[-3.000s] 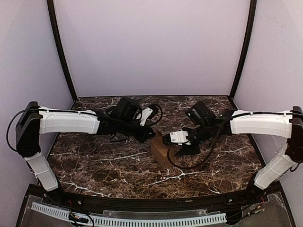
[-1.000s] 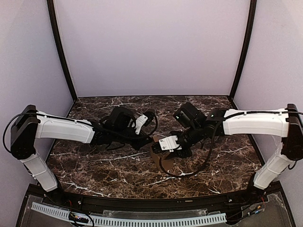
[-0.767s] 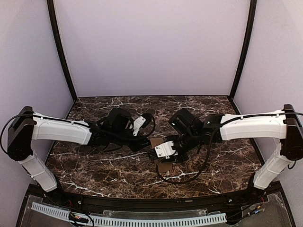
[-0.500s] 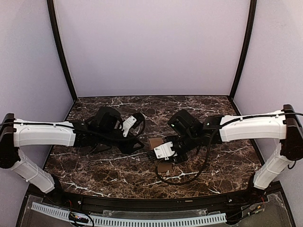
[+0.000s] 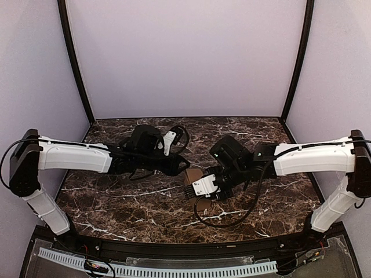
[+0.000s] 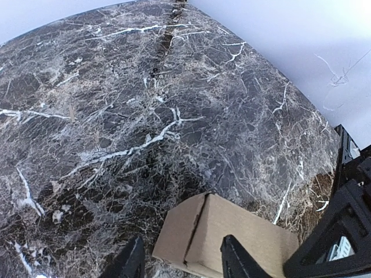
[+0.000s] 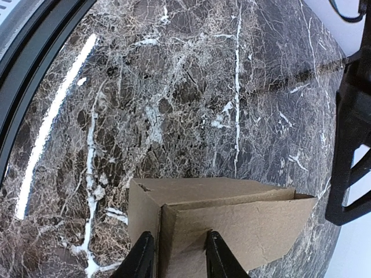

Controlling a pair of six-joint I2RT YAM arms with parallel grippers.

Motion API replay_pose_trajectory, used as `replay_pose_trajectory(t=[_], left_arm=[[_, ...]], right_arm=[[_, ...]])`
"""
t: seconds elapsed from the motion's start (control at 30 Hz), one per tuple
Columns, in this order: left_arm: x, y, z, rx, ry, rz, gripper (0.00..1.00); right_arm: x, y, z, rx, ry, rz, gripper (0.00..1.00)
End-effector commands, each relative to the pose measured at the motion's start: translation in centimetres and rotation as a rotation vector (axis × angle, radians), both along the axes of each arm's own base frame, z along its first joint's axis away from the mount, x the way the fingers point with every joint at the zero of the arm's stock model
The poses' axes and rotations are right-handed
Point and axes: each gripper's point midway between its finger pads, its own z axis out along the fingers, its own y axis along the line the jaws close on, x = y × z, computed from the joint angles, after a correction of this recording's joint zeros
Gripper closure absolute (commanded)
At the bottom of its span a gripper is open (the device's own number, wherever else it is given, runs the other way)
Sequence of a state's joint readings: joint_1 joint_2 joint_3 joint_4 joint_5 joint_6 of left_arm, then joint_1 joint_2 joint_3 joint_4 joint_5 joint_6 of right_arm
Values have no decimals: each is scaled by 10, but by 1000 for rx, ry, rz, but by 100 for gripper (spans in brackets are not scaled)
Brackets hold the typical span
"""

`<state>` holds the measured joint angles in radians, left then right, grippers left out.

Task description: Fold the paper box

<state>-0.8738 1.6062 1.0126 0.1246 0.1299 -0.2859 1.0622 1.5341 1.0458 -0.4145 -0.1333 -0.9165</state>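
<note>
Between the fingers of the right gripper (image 7: pixel 178 237) stands a thin edge of the plain brown cardboard box (image 7: pixel 232 226). The two fingers sit close on either side of it, so I judge this gripper clenched on a wall of the box, as it was a second ago. Just beyond those fingers the box spreads out as a folded, wedge-looking shell. One panel overlaps another along a raw seam, and the far corner points away toward the black frame of the other arm. Under and all around it is the dark, white-veined marble bench (image 7: pixel 174 87). The left gripper (image 6: pixel 181 243) has changed: a second ago it was pinched tight at the box, and now its fingers stand released and spread. The near corner of the box lies just ahead of them and slightly toward its right finger, while its left finger has bare bench in front of it. That arm drew back to its own side half a second ago and has since come in again, stopping just short of the cardboard. Seen from above, the box sits between the two wrists, mostly hidden under the right one. The hold has therefore passed to the right gripper alone. That probably frees the left one to press or tuck the next flap, since the seams do not yet look closed.
</note>
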Motion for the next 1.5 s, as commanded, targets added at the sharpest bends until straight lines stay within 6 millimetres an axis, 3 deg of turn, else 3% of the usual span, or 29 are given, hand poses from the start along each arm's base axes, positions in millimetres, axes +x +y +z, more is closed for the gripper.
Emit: replay_pose_trajectory(t=[0.0, 0.2, 0.37, 0.43, 0.53, 0.63, 0.8, 1.13, 1.3, 1.47], left_arm=[[14, -6, 3, -131, 90, 49, 57], [8, -4, -23, -194, 208, 22, 73], [0, -3, -40, -215, 252, 11, 75], [0, -3, -35, -242, 242, 17, 74], [5, -4, -13, -298, 202, 24, 64], [11, -6, 9, -332, 166, 31, 60], [12, -14, 15, -353, 184, 10, 59], [-6, -17, -29, -328, 290, -32, 63], [-14, -15, -63, -287, 345, -36, 64], [-15, -14, -78, -278, 366, -29, 64]], right_arm=[[-13, -26, -26, -111, 39, -1, 69], [-14, -26, -26, -105, 40, -2, 69], [-14, -26, -23, -97, 35, -1, 69], [-14, -27, -23, -96, 34, -1, 69], [-14, -28, -22, -93, 29, -2, 68], [-13, -28, -21, -89, 23, -3, 68], [-13, -27, -20, -85, 25, -4, 68], [-12, -29, -22, -91, 20, -8, 67], [-13, -30, -22, -93, 22, -10, 67], [-14, -31, -23, -88, 22, -11, 67]])
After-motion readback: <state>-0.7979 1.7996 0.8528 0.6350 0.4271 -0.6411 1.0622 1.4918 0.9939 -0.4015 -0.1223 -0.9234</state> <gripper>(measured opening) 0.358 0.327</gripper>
